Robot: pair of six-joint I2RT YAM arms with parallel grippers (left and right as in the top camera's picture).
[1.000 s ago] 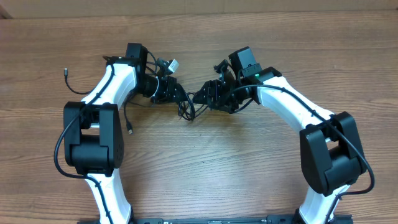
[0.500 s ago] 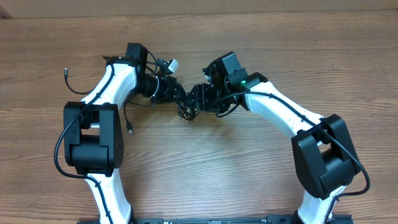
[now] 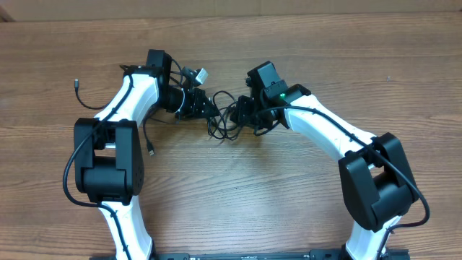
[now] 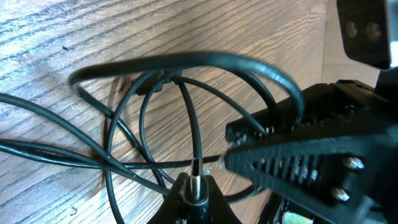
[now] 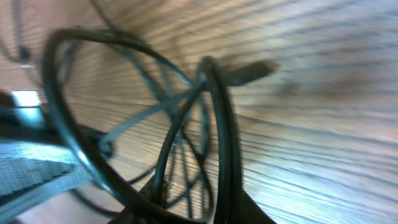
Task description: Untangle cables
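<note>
We see the cables [image 3: 225,118] lying in loose overlapping loops on the desk [image 3: 238,195], between the two arms; left end effector [image 3: 208,110] is closed, pinching a silvery-tipped plug end of the cables between its fingertips; right end effector [image 3: 242,115] sits at the opposite edge of the loops, right against them; its wrist view is motion-blurred, strands crossing close in front, so we cannot tell whether its jaws clamp a strand or stand apart.
</note>
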